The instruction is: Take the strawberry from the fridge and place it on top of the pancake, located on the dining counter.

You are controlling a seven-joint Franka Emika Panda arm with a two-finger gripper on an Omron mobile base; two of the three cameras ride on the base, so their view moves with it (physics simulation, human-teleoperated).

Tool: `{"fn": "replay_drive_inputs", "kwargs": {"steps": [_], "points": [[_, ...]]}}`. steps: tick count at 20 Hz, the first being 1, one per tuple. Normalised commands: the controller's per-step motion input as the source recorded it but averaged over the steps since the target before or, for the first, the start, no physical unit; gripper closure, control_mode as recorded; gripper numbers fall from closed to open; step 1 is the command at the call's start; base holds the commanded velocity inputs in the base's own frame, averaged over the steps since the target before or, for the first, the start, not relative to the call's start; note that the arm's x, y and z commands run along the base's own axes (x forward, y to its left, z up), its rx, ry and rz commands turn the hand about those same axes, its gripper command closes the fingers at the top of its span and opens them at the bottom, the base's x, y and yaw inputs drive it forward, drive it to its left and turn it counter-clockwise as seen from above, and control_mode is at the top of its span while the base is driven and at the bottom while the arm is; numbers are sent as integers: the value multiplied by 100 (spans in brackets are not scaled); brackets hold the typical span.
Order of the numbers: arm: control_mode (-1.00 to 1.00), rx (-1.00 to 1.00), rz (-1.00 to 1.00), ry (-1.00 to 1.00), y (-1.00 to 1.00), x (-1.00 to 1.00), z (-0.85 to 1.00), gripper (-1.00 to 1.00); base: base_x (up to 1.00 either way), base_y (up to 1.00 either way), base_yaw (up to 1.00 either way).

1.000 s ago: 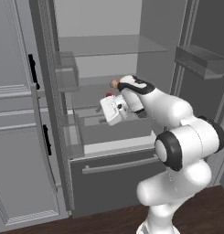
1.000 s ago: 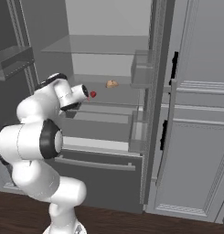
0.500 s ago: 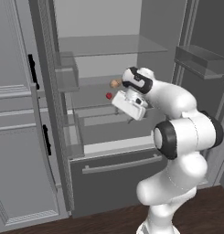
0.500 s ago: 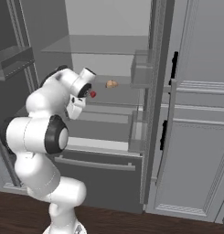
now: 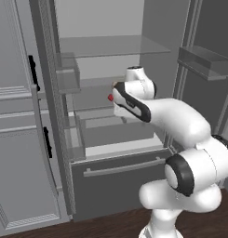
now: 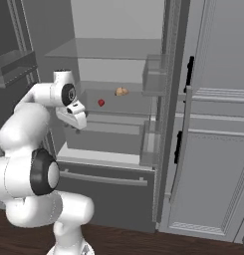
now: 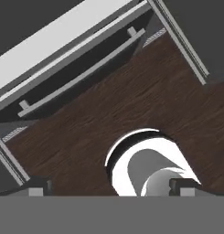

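One second has turned my wrist right round. It was level with the strawberry point(image 5: 110, 97) and reaching toward it. Now the hand hangs just beside and below the strawberry with the camera tipped down.

The strawberry itself has not moved. It sits where it was, on the glass shelf point(image 6: 124, 113) inside the open fridge point(image 6: 104, 185). So I have not picked it up, and I judge the first step of the task is still to do. The carry to the pancake cannot begin until I grip the strawberry.

My fingers point(image 7: 39, 183) stand wide apart, one tip at each bottom corner of the hand view, with nothing between them.

The hand view gives me what the base cameras cannot, which is that open gap. It also shows where I am aimed, well below the strawberry. I see dark wooden floor point(image 7: 145, 98) and the long pale handle point(image 7: 81, 75) of the bottom drawer.

The right base view shows the strawberry best. From there it is clear of my hand, with a gap between them, and a small tan thing point(image 6: 121, 91) lies just beyond it, further along and slightly higher. From the left base view my forearm crowds the strawberry, so it reads as touching me, which I take to be a trick of the angle.

I reckon the wrist must swing back up toward the strawberry before any closing makes sense.
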Motion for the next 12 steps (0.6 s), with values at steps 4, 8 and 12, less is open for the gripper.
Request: {"fn": "replay_drive_inputs", "kwargs": {"steps": [4,8,12], "points": [[-100,-7,32,-31,-88,-56,0,-100,0,0,0],[-100,0,28,-12,-32,-38,-2,-100,0,0,0],[-100,0,28,-5,16,-31,0,-100,0,0,0]]}}
